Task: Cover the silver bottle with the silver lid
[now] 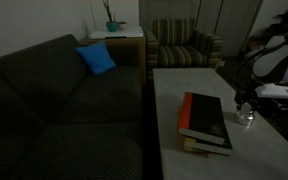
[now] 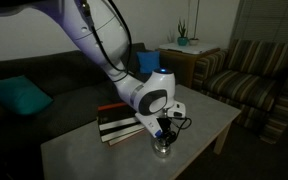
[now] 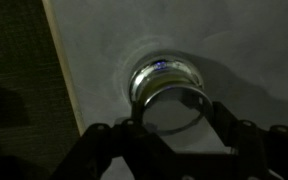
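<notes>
Silver bottle [image 3: 164,80] stands upright on the tabletop [image 1: 174,90] near a long edge, beside the book stack [image 1: 204,122]. Claw [image 3: 172,123] sits directly above it, apparently clamped on the silver lid [image 3: 169,108]; the view is dim.

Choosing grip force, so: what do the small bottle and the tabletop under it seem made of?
The silver bottle: likely metal, shiny finish; its rim throws bright glints in the wrist view. The table: pale grey, matte, faintly mottled; perhaps stone or laminate, the dim light leaves that open.
</notes>
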Action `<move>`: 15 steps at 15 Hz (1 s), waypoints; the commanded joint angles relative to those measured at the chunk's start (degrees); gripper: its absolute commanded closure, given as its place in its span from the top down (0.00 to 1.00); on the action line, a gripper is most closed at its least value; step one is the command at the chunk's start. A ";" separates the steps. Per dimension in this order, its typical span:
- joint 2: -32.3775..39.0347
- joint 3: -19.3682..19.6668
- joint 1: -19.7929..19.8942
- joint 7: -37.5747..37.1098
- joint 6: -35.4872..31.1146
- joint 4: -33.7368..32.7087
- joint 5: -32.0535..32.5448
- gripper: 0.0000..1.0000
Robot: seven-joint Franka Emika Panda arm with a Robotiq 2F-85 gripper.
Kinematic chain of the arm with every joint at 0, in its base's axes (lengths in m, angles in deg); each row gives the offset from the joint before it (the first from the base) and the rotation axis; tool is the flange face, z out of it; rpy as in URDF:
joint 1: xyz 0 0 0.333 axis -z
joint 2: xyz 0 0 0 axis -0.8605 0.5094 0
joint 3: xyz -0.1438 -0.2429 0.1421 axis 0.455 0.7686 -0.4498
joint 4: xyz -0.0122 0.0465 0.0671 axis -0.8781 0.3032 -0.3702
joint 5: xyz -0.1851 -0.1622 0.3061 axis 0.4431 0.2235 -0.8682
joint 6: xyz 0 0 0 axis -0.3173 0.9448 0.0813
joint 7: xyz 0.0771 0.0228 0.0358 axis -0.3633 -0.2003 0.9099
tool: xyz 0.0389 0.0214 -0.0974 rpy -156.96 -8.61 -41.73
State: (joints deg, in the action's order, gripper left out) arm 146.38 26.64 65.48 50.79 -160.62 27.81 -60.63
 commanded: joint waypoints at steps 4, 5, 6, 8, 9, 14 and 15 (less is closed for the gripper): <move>0.87 -0.91 1.29 0.98 2.79 -1.27 -1.21 0.45; 0.94 -1.00 1.34 1.21 2.21 -1.13 -1.18 0.45; 0.92 -1.08 1.40 1.30 1.86 -0.94 -1.21 0.45; 1.02 -0.99 1.33 1.17 1.38 -0.78 -1.22 0.45; 1.03 -1.02 1.36 1.28 1.08 -0.64 -1.21 0.45; -0.08 0.21 0.73 -1.52 4.27 0.70 -1.02 0.45; -0.38 0.90 0.35 -3.08 5.63 1.01 -1.06 0.45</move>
State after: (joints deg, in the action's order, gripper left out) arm 146.85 26.73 65.81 49.90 -158.95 26.52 -60.94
